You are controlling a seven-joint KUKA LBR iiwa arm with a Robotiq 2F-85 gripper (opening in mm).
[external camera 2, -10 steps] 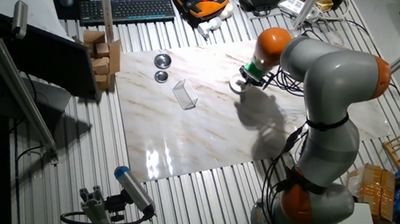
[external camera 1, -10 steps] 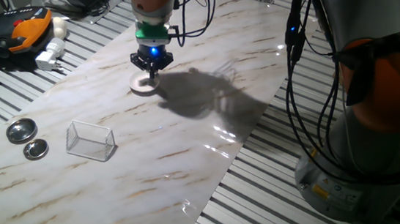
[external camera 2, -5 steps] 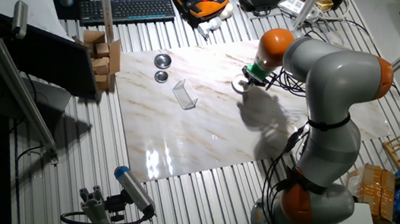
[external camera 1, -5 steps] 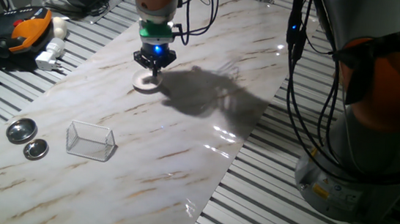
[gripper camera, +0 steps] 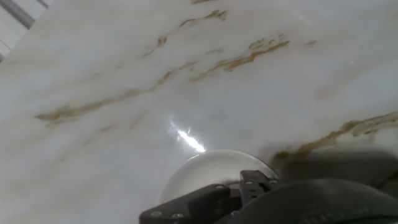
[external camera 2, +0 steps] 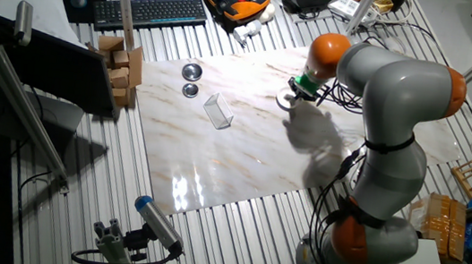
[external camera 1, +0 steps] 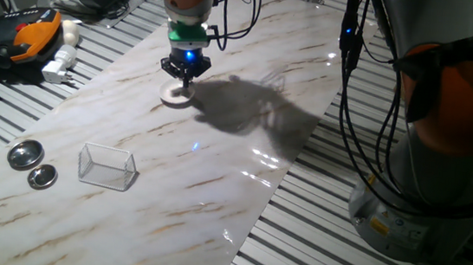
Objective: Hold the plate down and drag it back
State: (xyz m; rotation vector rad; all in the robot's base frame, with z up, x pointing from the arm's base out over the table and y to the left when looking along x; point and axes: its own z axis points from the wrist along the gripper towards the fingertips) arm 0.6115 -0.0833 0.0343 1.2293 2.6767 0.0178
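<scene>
The plate (external camera 1: 173, 95) is a small round white dish lying flat on the marble board (external camera 1: 215, 174). My gripper (external camera 1: 183, 74) stands upright on it with its fingers together, pressing down on the plate's far side, with a blue light glowing above the fingers. In the other fixed view the plate (external camera 2: 285, 102) lies just left of the gripper (external camera 2: 297, 94). In the hand view the plate (gripper camera: 205, 169) shows at the bottom, partly hidden by the dark fingers (gripper camera: 249, 186).
A clear wire-framed box (external camera 1: 107, 166) and two shiny metal lids (external camera 1: 25, 155) (external camera 1: 42, 176) lie at the board's near left. An orange device (external camera 1: 33, 33) and a white plug (external camera 1: 58, 65) lie beyond the left edge. Cables (external camera 1: 368, 119) hang at the right.
The gripper has slid a little up and to the right along the board, and the plate has moved with it under the fingertips. The fingers are still together, as they were a second ago.
</scene>
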